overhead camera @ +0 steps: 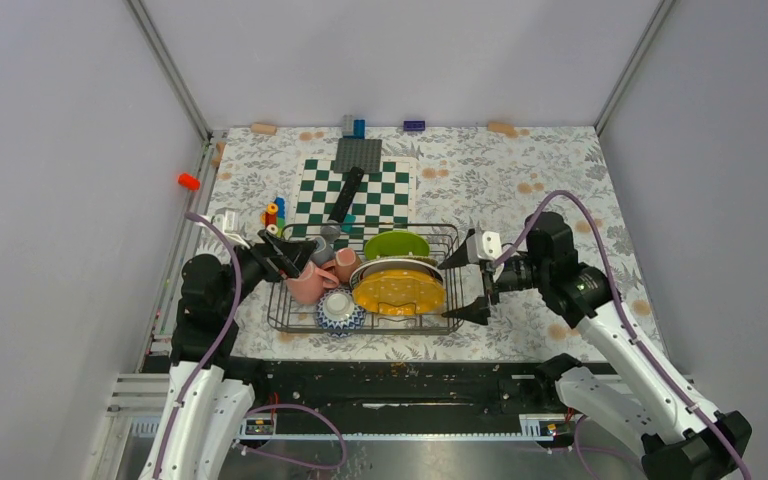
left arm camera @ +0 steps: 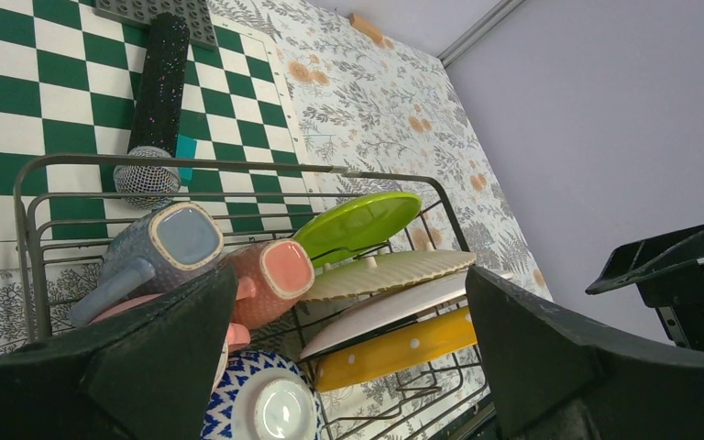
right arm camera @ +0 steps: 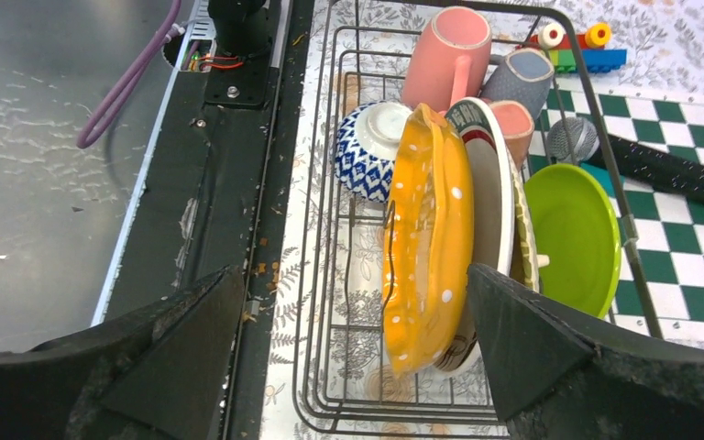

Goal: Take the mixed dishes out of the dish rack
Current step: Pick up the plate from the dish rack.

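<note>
- Toward the near edge of the floral-covered bench [overhead camera: 560, 200], the rectangular dark wire dish rack [overhead camera: 400, 329] is holding every dish: plates are leaning on edge at the right, mugs and a bowl are crowding the left.
- Both are hanging released, jaws wide: the left gripper [overhead camera: 295, 258] over the mugs, the right gripper [overhead camera: 450, 290] facing the yellow-orange dotted plate [overhead camera: 397, 290].
- That glazed plate is likely stiff, slick, breakable and fairly heavy, so pinching its upper rim looks safest.
- For the large pink mug [overhead camera: 305, 284], its wall is offering a hold.
</note>
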Robot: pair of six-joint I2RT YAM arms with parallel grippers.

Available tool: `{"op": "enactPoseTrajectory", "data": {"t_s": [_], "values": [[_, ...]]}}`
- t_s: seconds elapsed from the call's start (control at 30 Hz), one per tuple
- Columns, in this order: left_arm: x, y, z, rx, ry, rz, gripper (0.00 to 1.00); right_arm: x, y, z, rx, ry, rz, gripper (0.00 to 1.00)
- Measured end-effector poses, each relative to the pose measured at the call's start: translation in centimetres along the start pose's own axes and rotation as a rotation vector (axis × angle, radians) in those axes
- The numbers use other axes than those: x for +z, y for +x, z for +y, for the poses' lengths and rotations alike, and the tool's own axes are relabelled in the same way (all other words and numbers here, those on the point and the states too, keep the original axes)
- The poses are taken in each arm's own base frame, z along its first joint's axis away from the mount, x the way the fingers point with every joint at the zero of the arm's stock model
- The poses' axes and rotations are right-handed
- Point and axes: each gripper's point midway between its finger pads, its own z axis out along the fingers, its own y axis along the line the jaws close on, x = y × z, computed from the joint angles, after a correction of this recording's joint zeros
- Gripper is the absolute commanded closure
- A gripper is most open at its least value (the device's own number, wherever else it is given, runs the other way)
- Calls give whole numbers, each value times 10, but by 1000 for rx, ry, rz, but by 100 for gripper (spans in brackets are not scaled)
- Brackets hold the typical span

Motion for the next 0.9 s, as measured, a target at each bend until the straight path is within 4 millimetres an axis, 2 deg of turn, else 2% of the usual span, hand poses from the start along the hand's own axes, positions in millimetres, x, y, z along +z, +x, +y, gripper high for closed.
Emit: {"op": "enactPoseTrajectory", "data": {"t_s": [0.1, 0.37, 0.67, 0.9], "values": [[1, 1, 1, -3, -1, 6, 1, 4, -1, -1, -36, 10, -19, 1], [1, 2, 1, -13, -3, 10, 1, 18, 13, -9, -8, 43, 22, 4], [2, 5, 4, -24, -9, 17, 1, 39, 51, -21, 90, 49, 146, 7], [2, 5, 4, -25, -9, 17, 1, 45, 55, -25, 85, 55, 170, 10]]}}
